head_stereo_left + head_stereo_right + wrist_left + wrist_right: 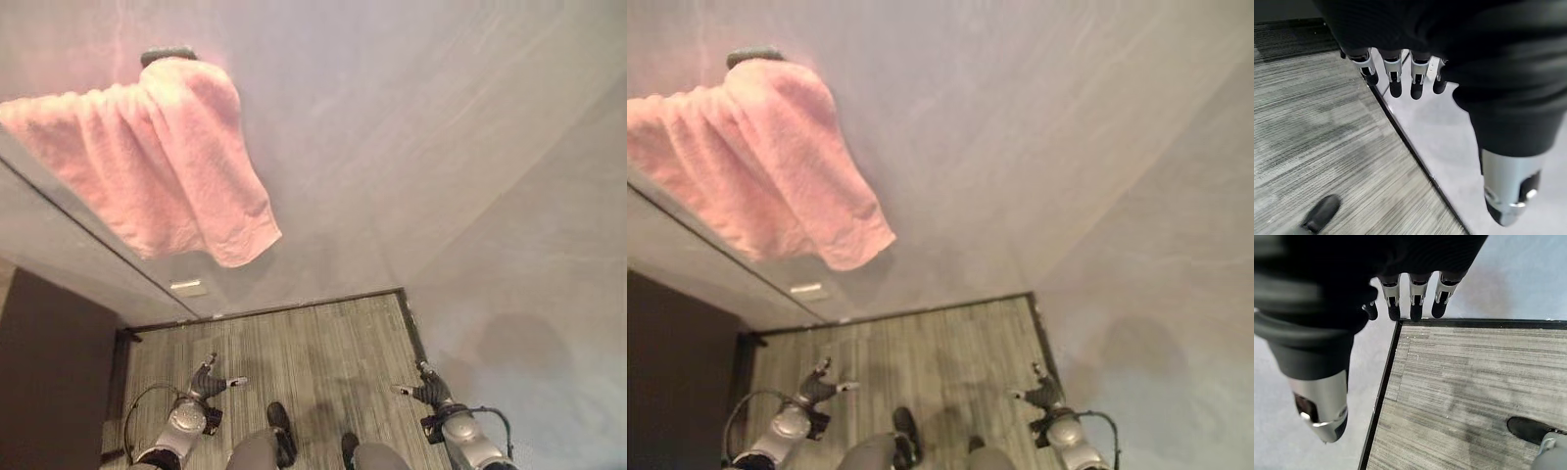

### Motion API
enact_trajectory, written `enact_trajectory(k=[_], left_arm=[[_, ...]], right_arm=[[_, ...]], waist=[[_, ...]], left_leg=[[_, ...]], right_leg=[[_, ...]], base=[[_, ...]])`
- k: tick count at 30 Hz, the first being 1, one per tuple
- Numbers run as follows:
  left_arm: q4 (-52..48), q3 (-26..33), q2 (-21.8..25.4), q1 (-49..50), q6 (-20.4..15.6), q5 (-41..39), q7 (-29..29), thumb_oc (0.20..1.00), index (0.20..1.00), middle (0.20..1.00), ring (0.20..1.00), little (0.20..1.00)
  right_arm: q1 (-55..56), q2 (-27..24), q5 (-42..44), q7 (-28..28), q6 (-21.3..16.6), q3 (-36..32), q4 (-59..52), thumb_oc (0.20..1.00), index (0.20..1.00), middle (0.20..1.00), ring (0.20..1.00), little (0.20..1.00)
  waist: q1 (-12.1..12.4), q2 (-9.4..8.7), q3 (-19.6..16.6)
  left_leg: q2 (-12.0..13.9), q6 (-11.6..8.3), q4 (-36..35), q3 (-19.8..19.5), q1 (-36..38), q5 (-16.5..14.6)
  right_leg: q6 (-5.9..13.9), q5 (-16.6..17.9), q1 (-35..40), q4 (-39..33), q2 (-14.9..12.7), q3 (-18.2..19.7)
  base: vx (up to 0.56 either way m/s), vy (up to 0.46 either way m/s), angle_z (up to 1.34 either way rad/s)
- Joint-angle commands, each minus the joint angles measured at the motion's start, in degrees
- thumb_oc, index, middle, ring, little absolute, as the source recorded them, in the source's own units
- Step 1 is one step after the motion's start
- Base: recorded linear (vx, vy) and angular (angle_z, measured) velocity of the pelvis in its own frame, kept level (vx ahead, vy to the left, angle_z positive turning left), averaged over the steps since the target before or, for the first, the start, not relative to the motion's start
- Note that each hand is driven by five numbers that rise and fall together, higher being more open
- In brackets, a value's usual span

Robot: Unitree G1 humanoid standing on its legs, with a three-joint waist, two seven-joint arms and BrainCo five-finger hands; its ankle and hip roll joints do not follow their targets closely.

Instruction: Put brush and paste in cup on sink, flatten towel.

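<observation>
You have the pink towel [157,162] draped bunched over a dark wall bar [167,55], while your left hand [210,381] and right hand [423,389] hang low over the carpet [294,362], fingers relaxed, holding nothing.

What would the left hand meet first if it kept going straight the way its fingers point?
Probably the wall: the left hand, open, points over the floor toward the wall's dark base strip; depth is unclear.

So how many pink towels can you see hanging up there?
1. The pink towel hangs bunched over a dark bar on the wall, up to the robot's left. More could be past the edge of the view.
</observation>
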Motion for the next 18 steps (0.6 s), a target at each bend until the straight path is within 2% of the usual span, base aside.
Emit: enact_trajectory(k=[1,2,3,5,6,10,12,13,16,18], left_arm=[[-0.4,1.7,1.2,-0.2,-0.9,1.2,0.6,1.000,1.000,1.000,1.000,1.000],[-0.2,1.8,1.1,-0.4,-0.9,1.2,0.6,1.000,1.000,1.000,1.000,1.000],[-0.2,1.8,1.1,-0.4,-0.9,1.2,0.6,1.000,1.000,1.000,1.000,1.000],[0.7,1.1,0.8,-1.3,-0.6,2.4,0.3,1.000,1.000,1.000,1.000,1.000],[0.6,0.4,0.5,-1.2,-0.9,3.9,0.3,1.000,1.000,1.000,1.000,1.000],[0.2,0.3,0.0,-0.6,-1.1,3.7,0.2,1.000,1.000,1.000,1.000,1.000],[-1.3,0.0,-0.3,-0.6,-1.4,3.0,0.1,1.000,1.000,1.000,1.000,1.000],[-2.1,-0.2,-0.2,-0.9,-1.5,3.0,0.2,1.000,1.000,1.000,1.000,1.000],[-3.0,-0.4,0.3,-1.4,-1.6,3.0,0.5,1.000,1.000,1.000,1.000,1.000],[-2.6,-0.5,0.5,-1.7,-1.6,2.9,0.6,1.000,1.000,1.000,1.000,1.000]], right_arm=[[0.0,-2.1,-0.4,0.0,-2.1,0.2,-3.1,1.000,1.000,1.000,1.000,1.000],[-0.1,-2.0,-0.7,-0.3,-2.2,0.6,-3.0,1.000,1.000,1.000,1.000,1.000],[-0.1,-2.0,-0.7,-0.3,-2.2,0.6,-3.0,1.000,1.000,1.000,1.000,1.000],[0.3,-2.3,-1.7,-0.6,-2.3,1.2,-3.1,1.000,1.000,1.000,1.000,1.000],[1.2,-2.8,-2.0,-0.5,-2.3,1.6,-3.6,1.000,1.000,1.000,1.000,1.000],[1.4,-3.4,-2.6,-0.9,-2.3,1.5,-3.0,1.000,1.000,1.000,1.000,1.000],[1.5,-4.1,-1.5,-1.3,-2.6,0.2,-3.0,1.000,1.000,1.000,1.000,1.000],[1.2,-4.5,-0.6,-1.3,-2.7,-0.1,-3.5,1.000,1.000,1.000,1.000,1.000],[-0.4,-5.7,-1.5,-1.7,-2.7,0.5,-3.1,1.000,1.000,1.000,1.000,1.000],[-0.6,-6.2,-3.0,-2.4,-2.7,0.7,-2.8,1.000,1.000,1.000,1.000,1.000]], waist=[[-0.6,-0.59,-1.1],[-1.1,-0.65,-0.4],[-1.1,-0.65,-0.4],[-2.2,-0.70,0.6],[-2.8,-0.82,0.9],[-2.2,-0.47,0.7],[-2.2,-0.06,1.1],[-2.1,-0.15,1.9],[-0.7,0.00,3.3],[-0.9,-0.24,2.9]], left_leg=[[2.1,-8.95,1.0,-2.0,-0.2,1.8],[1.4,-8.73,0.1,-2.4,1.5,1.3],[1.4,-8.73,0.1,-2.5,1.6,1.3],[0.2,-8.48,-0.5,-3.6,3.6,0.8],[-0.1,-8.36,0.7,-4.5,4.2,0.5],[-0.2,-8.65,1.0,-4.5,4.4,0.3],[-0.2,-9.46,6.5,-5.5,2.8,-0.2],[0.1,-10.20,11.4,-6.2,0.7,0.0],[-0.4,-12.03,18.1,-11.2,-2.9,1.3],[2.9,-11.48,16.7,-9.6,-3.4,0.9]], right_leg=[[-1.15,9.6,-4.1,-10.5,1.4,0.7],[-1.73,9.5,-5.9,-10.5,3.7,0.4],[-1.73,9.5,-5.9,-10.5,3.7,0.3],[-2.60,9.6,-7.9,-10.4,5.7,0.1],[-3.54,9.2,-5.5,-10.3,5.9,1.4],[-4.21,9.2,-3.8,-11.5,6.1,1.3],[-4.89,9.0,-3.2,-11.8,6.0,1.2],[-5.40,8.8,-3.3,-11.2,5.8,0.9],[-6.39,7.8,-2.8,-9.7,6.0,0.4],[-6.07,7.1,-2.2,-9.6,5.0,-0.2]], base=[[0.13,0.142,0.13],[0.09,0.103,0.07],[0.08,0.085,0.11],[0.12,0.068,0.22],[0.12,0.036,0.44],[0.05,-0.023,0.67],[0.02,-0.094,0.08],[-0.04,-0.085,0.35],[-0.01,-0.052,0.23],[0.03,0.039,0.10]])
